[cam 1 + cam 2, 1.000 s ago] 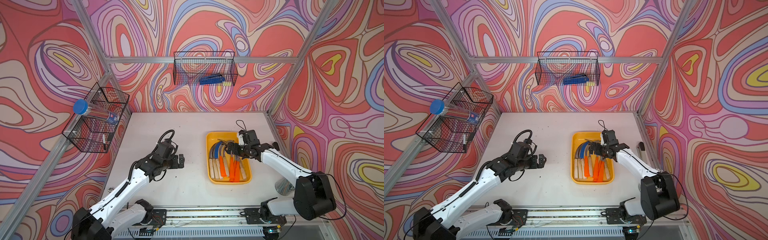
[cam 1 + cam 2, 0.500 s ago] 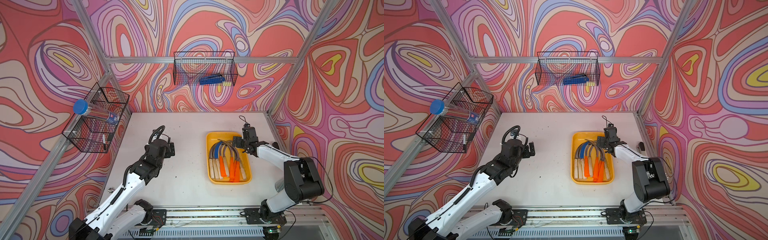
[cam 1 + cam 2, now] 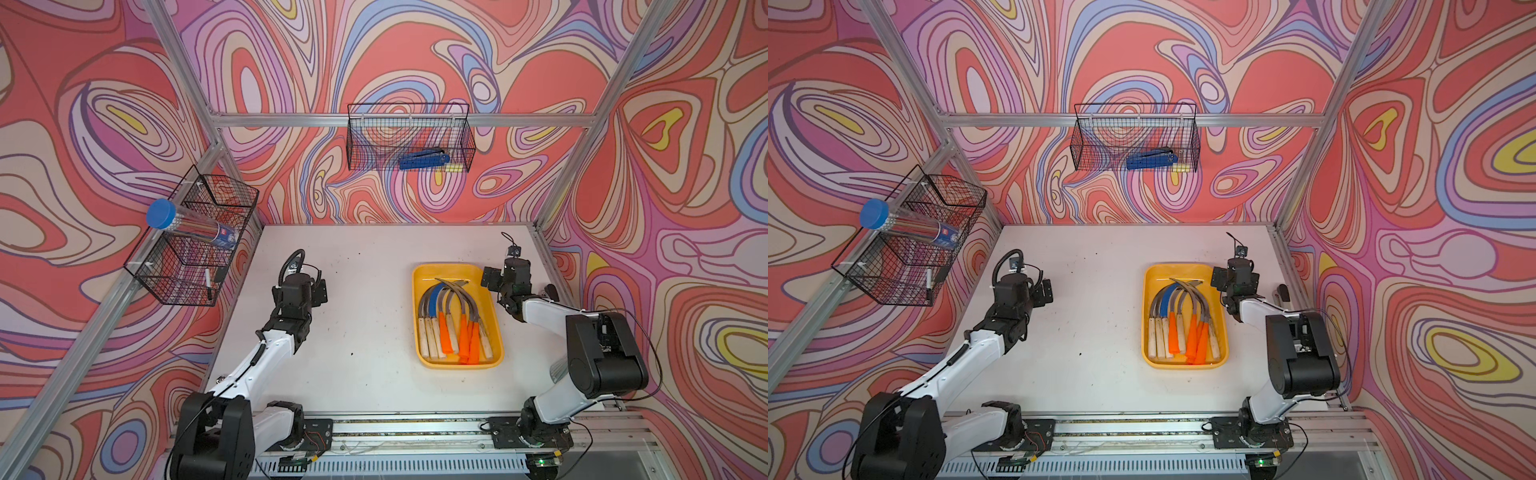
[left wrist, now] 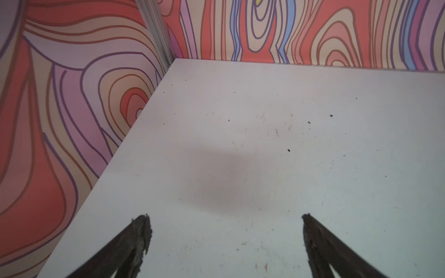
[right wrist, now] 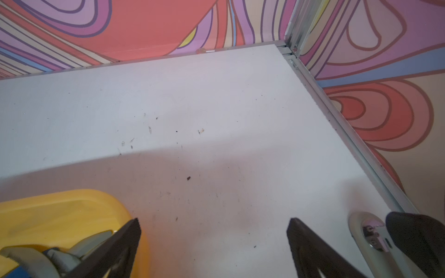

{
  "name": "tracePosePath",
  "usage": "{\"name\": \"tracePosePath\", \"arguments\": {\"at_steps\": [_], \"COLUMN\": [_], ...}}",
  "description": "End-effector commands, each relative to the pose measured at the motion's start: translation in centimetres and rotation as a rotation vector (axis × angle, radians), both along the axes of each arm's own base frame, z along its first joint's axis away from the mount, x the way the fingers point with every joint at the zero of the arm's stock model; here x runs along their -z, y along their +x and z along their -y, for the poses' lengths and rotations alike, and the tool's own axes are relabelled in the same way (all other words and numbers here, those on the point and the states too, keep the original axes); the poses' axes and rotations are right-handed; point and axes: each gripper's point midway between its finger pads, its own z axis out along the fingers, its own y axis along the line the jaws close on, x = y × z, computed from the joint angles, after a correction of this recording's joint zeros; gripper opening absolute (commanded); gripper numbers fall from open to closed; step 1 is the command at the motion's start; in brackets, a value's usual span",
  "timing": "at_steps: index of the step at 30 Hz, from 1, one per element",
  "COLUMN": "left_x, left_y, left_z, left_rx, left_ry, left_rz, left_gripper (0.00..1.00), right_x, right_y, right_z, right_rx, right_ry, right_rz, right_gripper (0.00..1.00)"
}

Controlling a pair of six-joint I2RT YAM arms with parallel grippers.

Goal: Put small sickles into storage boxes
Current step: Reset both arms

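Observation:
Several small sickles (image 3: 446, 328) (image 3: 1177, 332), with curved grey blades (one blue) and orange or pale wooden handles, lie side by side in the yellow storage box (image 3: 446, 268) (image 3: 1177, 269) right of the table's middle. My right gripper (image 3: 505, 276) (image 3: 1233, 276) (image 5: 213, 220) hovers open and empty at the box's far right corner. In the right wrist view one finger overlaps the box's rim (image 5: 60, 211) and the grey blade tips (image 5: 91, 240). My left gripper (image 3: 301, 284) (image 3: 1021, 284) (image 4: 224, 216) is open over bare table on the left, facing the back wall.
A black wire basket (image 3: 409, 137) on the back wall holds a blue tool (image 3: 424, 160). Another wire basket (image 3: 195, 237) on the left wall holds a clear tube with a blue cap (image 3: 162, 212). A small black-and-white object (image 5: 409, 238) sits at the table's right edge beside my right gripper.
My right gripper has drawn back from above the sickles to the box's far right corner. My left arm has swung left and turned toward the back wall. Both stay open.

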Motion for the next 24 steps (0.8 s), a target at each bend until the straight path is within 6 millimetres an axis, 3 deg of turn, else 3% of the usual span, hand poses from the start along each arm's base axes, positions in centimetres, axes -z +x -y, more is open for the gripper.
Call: {"name": "tracePosePath", "arguments": {"at_steps": [1,2,8,12,14,24], "left_x": [-0.1,1.2,4.0,4.6,5.2,5.7], "left_y": [1.5,1.1,1.7,1.4,1.7,2.2], "left_z": [0.6,0.9,2.3,0.8,1.1,0.6], "left_rx": [0.082,0.107,0.189,0.116,0.137,0.139], "left_ry": [0.083,0.090,0.069,0.042,0.045,0.001], "left_rz": [0.080,0.082,0.137,0.193,0.192,0.147], "left_gripper": [1.00,1.00,1.00,1.00,1.00,1.00], "right_x": [-0.4,-0.4,-0.8,0.1,0.3,0.7], "right_y": [0.2,-0.1,-1.8,-0.9,-1.2,-1.3], "right_z": [1.1,1.3,1.2,-0.8,-1.3,-1.5], "right_rx": [0.042,0.054,0.035,-0.092,-0.123,-0.172], "right_ry": [-0.037,-0.045,-0.059,-0.049,-0.038,-0.019], "right_rz": [0.080,0.101,0.256,0.228,0.243,0.257], "right_gripper": [0.98,0.98,0.98,0.98,0.98,0.98]}}
